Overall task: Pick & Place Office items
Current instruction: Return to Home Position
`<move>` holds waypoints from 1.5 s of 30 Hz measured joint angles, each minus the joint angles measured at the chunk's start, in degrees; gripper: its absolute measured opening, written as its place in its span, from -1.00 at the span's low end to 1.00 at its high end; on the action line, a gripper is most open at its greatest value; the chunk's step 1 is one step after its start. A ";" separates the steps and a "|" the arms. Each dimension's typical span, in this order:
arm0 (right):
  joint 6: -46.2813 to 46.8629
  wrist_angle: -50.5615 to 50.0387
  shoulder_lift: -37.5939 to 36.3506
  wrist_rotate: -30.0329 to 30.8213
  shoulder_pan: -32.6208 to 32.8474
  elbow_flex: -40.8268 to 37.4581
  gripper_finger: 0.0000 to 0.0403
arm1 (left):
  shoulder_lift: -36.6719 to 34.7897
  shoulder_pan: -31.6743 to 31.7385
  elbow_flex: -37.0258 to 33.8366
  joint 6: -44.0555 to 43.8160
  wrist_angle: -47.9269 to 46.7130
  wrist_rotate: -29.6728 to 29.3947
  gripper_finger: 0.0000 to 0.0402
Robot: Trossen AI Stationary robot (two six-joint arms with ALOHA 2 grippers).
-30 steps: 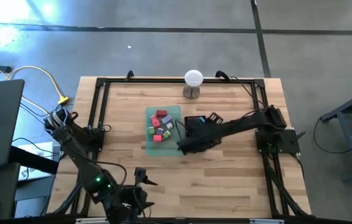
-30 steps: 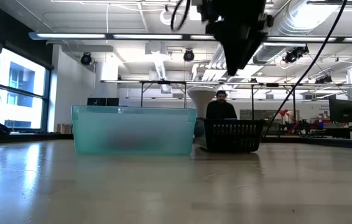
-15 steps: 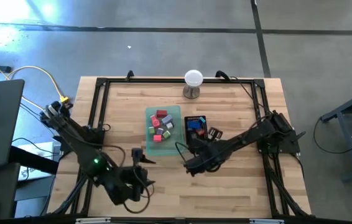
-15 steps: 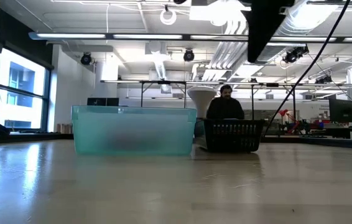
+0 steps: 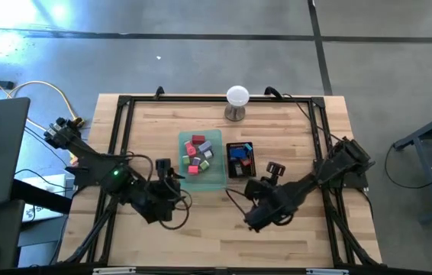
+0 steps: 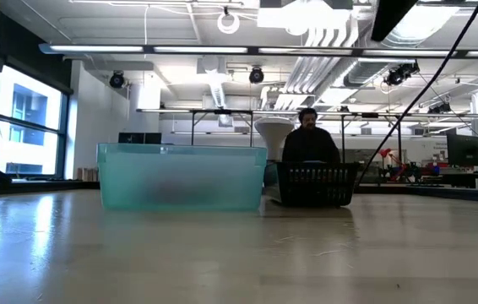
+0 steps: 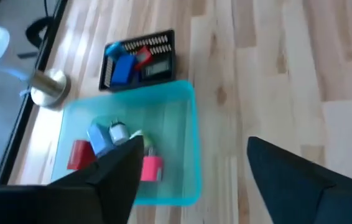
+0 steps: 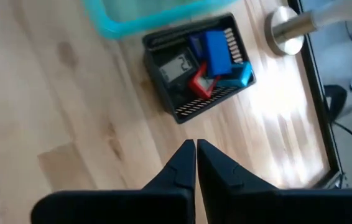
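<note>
Left arm [image 5: 98,162], right arm [image 5: 307,183]: dark, jointed; green light [image 5: 114,173] on left; right hand [image 8: 195,144] black, wedge-fingered.

1. Pale wood-plank table [image 5: 208,237] fills the centre of the high view. A black rail frame [image 5: 201,99] runs round its edge.
2. Translucent teal tray [image 6: 180,177], left of centre in the low view. Black mesh tray [image 6: 317,186] just to its right.
3. White cone, wide end up, on a metal stand [image 5: 235,114], upper centre of the table.
4. Person [image 6: 309,145] in a dark top, behind the mesh tray, centre of the low view.
5. Grey concrete floor [image 5: 201,46] around the table.
</note>
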 joint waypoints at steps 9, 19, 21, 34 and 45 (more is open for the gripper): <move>-2.72 -0.03 -2.02 0.25 6.07 -0.04 -0.99 | 0.07 3.40 -3.27 -0.37 -0.34 5.14 -0.27; -3.15 0.74 -12.42 10.21 15.87 -0.04 -0.98 | -1.63 6.76 -4.18 0.25 -4.96 5.33 -0.97; -2.29 1.87 -15.42 13.06 18.02 -0.99 -0.98 | -2.82 7.59 -4.16 1.57 -2.80 5.25 -0.99; -0.42 30.00 -45.31 22.15 21.62 -39.92 -0.98 | -14.91 22.27 -12.74 14.91 7.49 18.70 -1.00; -23.88 93.97 -70.36 4.12 15.45 -82.42 -0.98 | -40.99 38.31 -48.89 10.08 39.60 41.80 -1.00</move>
